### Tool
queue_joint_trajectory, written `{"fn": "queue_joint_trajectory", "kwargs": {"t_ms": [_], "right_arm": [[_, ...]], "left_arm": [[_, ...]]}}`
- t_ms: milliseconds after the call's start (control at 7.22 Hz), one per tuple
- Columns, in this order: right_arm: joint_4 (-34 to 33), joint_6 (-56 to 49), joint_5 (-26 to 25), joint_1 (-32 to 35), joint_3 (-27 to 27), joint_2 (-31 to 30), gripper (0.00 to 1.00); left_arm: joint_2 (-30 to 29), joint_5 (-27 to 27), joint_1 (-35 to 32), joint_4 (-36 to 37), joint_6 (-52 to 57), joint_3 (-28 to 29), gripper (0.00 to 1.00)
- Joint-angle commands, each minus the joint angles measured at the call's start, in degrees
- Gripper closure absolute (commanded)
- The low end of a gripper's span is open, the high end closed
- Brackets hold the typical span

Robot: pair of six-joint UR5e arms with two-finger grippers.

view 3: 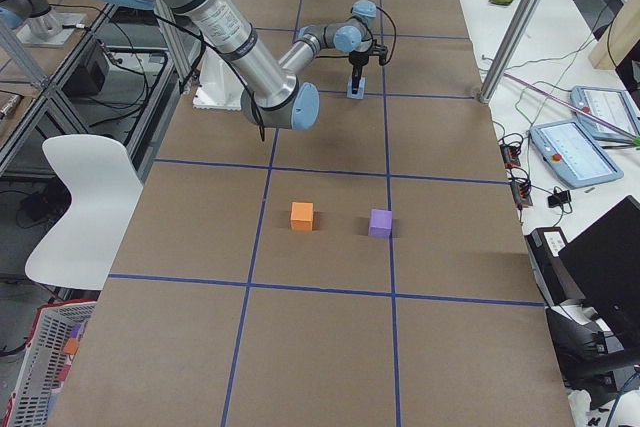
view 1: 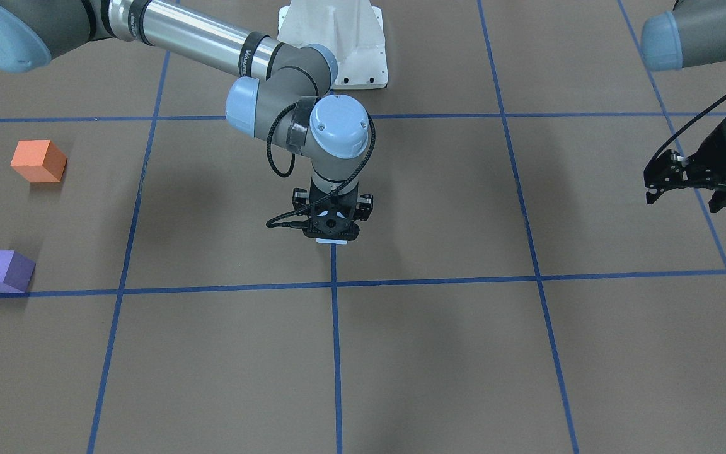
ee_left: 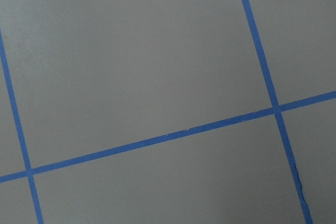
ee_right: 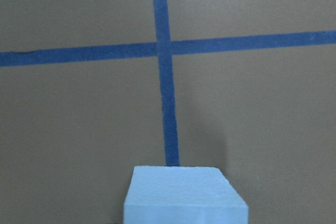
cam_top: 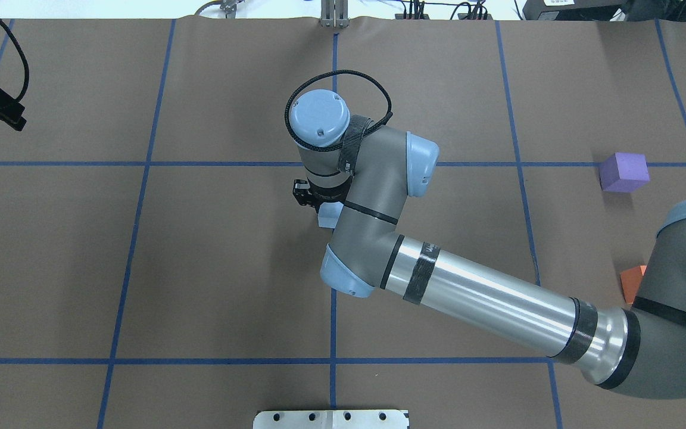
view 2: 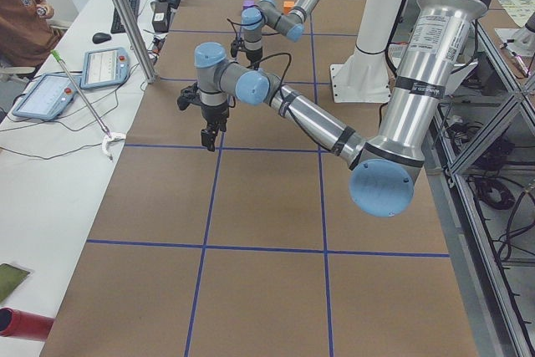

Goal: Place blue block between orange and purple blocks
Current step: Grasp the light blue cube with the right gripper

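The light blue block [ee_right: 184,195] sits on the brown table near its middle, on a blue tape line. It also shows as a sliver in the front view [view 1: 331,241] and in the overhead view [cam_top: 329,215]. My right gripper [view 1: 333,228] points straight down over it, but I cannot tell whether its fingers grip it. The orange block [view 1: 38,161] and the purple block [view 1: 1,270] stand apart at the table's right end, with a gap between them. My left gripper [view 1: 651,192] hangs empty above the left end, fingers wide apart.
Blue tape lines [view 1: 335,353] mark a grid on the brown table. The white robot base [view 1: 338,44] stands at the robot's side of the table. My right arm's forearm [cam_top: 486,298] covers part of the orange block [cam_top: 633,280] in the overhead view. A desk with tablets [view 2: 104,64] runs along the far side.
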Motion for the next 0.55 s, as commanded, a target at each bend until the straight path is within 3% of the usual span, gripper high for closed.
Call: {"fn": "queue_joint_trajectory", "kwargs": {"t_ms": [0,277,415], "right_arm": [[1.20,0.43,1.29,0.77,2.11,-0.31,1.00],[-6.84,-0.44,1.65,4.10,15.32,-5.29,1.00],[-11.16,-0.71,1.83,6.90,25.84,-11.24,1.00]], "left_arm": [[-0.08,-0.09,0.03,0.02,0.00,-0.09,0.00],[-0.34,-0.09,0.03,0.02,0.00,-0.35,0.00],[-0.17,-0.09,0.03,0.11,0.00,-0.70,0.00]]}}
